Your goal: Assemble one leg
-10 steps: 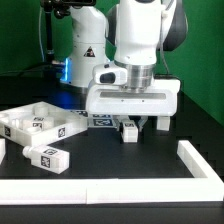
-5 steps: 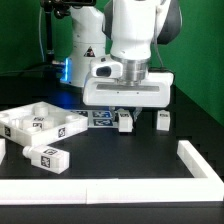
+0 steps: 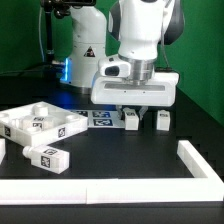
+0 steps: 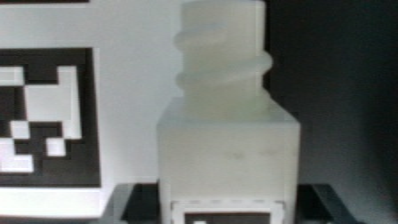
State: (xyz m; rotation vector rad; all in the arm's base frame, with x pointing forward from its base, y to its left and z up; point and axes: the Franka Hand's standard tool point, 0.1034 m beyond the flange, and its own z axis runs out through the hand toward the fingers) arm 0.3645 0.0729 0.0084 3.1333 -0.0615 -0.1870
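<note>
My gripper (image 3: 131,112) is shut on a white leg (image 3: 131,119) and holds it lying flat near the table's far middle. In the wrist view the leg (image 4: 228,130) fills the centre, with its threaded end pointing away from the gripper (image 4: 226,205); a dark finger (image 4: 139,200) presses on each side. A second leg (image 3: 162,120) lies flat just to the exterior view's right of the held one. A third leg (image 3: 48,158) lies on its side at the front left. I cannot tell whether the held leg touches the table.
The wide white tray-like panel (image 3: 30,128) lies at the exterior view's left. The marker board (image 3: 103,118) lies behind the held leg and shows in the wrist view (image 4: 45,110). A white L-shaped rail (image 3: 198,163) runs along the front right.
My gripper has shifted away from the exterior camera, taking the leg with it. The other parts have not moved.
</note>
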